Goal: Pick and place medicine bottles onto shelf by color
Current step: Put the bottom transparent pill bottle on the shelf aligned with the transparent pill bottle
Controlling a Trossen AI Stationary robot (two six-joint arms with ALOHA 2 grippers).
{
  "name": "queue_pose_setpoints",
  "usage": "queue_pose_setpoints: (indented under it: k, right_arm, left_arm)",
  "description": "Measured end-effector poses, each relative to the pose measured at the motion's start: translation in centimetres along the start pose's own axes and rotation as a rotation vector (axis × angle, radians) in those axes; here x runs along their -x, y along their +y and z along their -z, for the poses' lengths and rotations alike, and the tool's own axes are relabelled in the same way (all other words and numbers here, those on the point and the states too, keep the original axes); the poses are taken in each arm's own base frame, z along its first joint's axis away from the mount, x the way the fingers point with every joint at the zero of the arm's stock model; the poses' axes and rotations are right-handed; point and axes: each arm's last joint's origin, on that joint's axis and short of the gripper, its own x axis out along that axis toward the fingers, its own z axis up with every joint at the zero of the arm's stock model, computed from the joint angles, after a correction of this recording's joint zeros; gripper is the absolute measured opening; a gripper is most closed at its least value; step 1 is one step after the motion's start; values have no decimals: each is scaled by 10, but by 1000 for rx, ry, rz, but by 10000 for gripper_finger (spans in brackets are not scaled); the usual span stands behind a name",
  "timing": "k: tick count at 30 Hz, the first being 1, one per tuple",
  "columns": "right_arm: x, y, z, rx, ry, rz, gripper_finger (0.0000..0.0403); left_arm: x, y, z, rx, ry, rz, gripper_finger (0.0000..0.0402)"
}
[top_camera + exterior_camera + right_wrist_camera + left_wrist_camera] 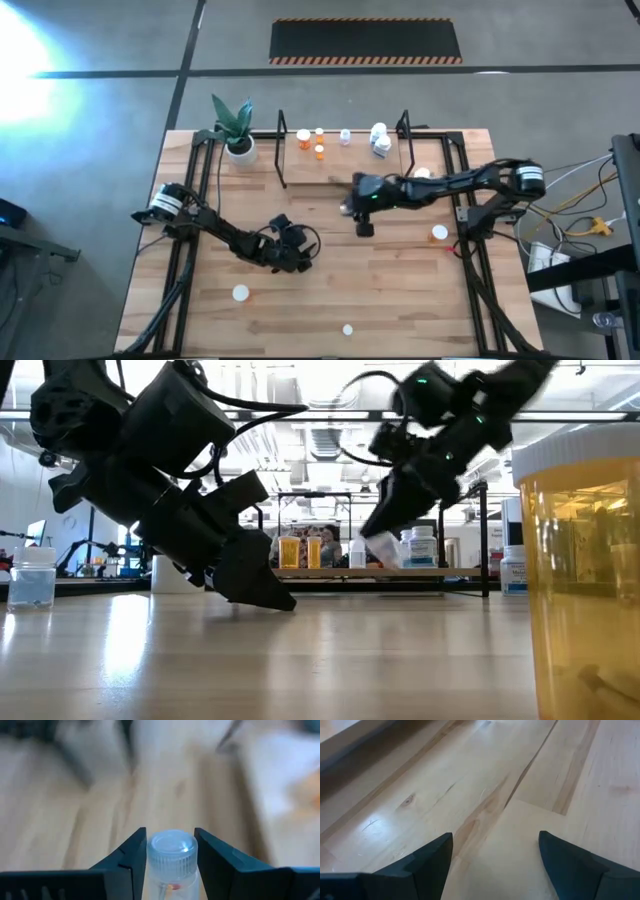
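On the left of the table, the left gripper rests low near the middle of the wooden top, its two dark fingers spread wide with only bare boards between them. Just left of the shelf, at the table's far edge, stands a potted plant. The shelf, a light board in a black wire frame, already carries orange bottles on its left part, a pale clear one in the middle and white ones toward the right. Right of centre, just in front of the shelf, the right gripper hangs above the tabletop, its jaws closed narrowly on a small clear bottle with a ribbed cap. More bottles stand loose on the table: a white-capped one near the front left, another at the front edge, and one toward the right side.
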Motion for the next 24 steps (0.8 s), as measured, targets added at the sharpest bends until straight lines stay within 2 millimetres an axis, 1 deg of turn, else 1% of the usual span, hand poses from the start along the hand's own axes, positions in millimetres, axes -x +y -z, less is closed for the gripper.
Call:
queue_pose_setpoints:
  k: [3, 5, 7, 9, 12, 15, 17, 20, 24]
  right_arm:
    - [6, -5, 10, -92, -294, 95, 131]
    - [8, -11, 16, -154, -477, 207, 131]
    - [8, -19, 25, -211, -587, 340, 131]
    - [2, -27, 32, -247, -635, 434, 131]
    - [-10, -41, 36, -300, -664, 485, 131]
    - [-27, -56, 42, -331, -620, 531, 131]
    - [-34, -64, 44, -350, -602, 579, 131]
    - [-38, -75, 49, -384, -585, 662, 131]
    - [-38, -84, 57, -431, -569, 679, 132]
  left_arm:
    - [0, 0, -1, 3, -13, -11, 276]
    - [0, 0, -1, 5, -19, -17, 276]
    - [0, 0, -2, 8, -33, -22, 276]
    - [0, -1, -3, 10, -41, -20, 276]
    - [0, -1, -3, 15, -48, -19, 276]
    - [0, -1, -3, 17, -48, -19, 276]
    - [0, -1, -3, 19, -48, -19, 276]
    - [0, -1, -3, 21, -49, -18, 276]
    - [0, -1, -4, 24, -51, -17, 276]
